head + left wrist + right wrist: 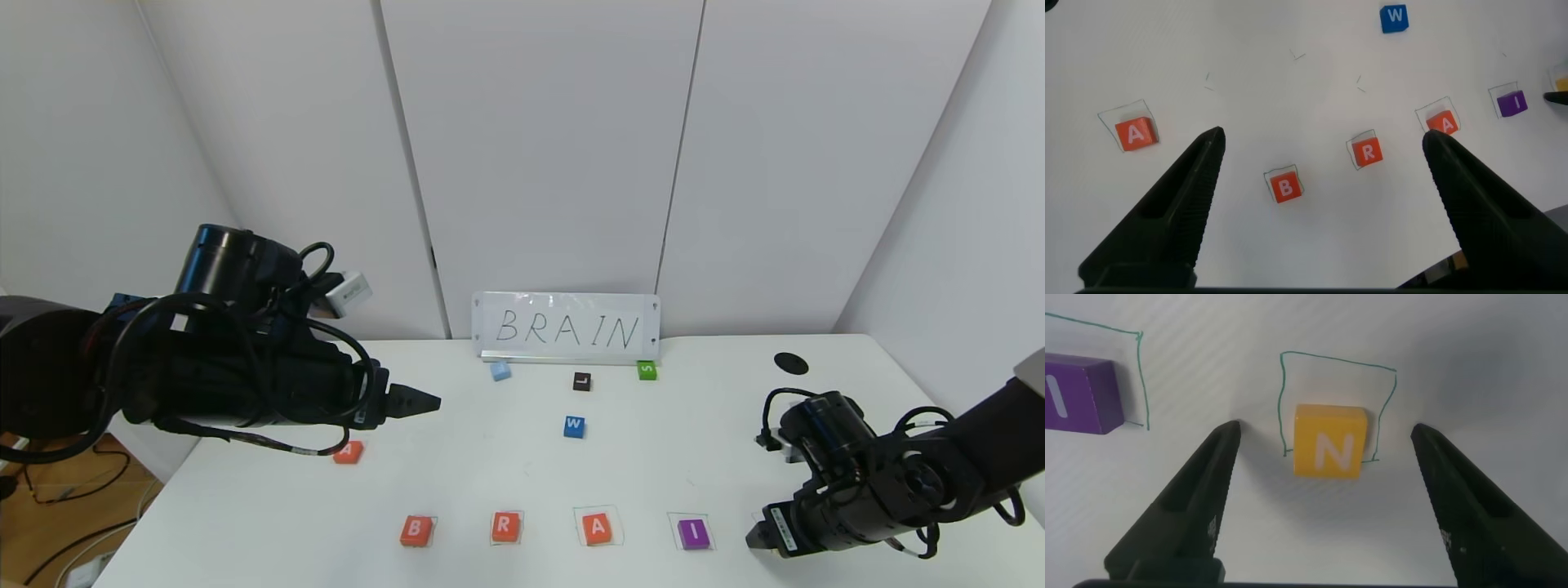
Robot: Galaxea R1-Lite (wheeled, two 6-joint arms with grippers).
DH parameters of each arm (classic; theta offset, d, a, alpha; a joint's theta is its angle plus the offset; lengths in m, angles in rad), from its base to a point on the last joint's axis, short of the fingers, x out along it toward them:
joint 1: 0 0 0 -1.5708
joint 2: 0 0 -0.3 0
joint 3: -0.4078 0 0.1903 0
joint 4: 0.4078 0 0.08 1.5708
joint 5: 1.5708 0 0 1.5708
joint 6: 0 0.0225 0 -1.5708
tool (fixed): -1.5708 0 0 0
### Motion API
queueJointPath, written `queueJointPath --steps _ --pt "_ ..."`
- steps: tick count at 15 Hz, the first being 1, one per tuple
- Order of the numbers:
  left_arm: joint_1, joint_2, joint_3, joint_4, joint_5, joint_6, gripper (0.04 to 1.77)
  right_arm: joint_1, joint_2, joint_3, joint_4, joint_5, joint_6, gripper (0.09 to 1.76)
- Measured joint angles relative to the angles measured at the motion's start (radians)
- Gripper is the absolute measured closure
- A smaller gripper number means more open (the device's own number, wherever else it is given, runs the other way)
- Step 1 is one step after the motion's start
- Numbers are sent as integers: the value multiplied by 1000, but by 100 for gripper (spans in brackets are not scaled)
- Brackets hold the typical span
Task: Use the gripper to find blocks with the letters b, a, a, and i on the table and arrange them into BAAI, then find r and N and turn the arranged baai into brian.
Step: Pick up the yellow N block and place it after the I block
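B (415,530), R (505,527), A (597,527), I (693,532) sit in a row (another A (349,452) apart, far left)

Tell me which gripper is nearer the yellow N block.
Right. The right gripper stands open directly over N; the left gripper hovers open far across the table.

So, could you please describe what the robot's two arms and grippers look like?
Both arms are black, built from chunky cylindrical segments with loose black cables looping around them. The left gripper ends in tapered, pointed black fingers, and a small white box sits behind its wrist. The right gripper has matching wedge-shaped black fingers and a white label near its tip.
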Motion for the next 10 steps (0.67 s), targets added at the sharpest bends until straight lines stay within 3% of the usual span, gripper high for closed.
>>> queueJointPath --steps 10 --pt "0 -3 0 0 -2 0 9 -12 -19 -4 8 0 1 19"
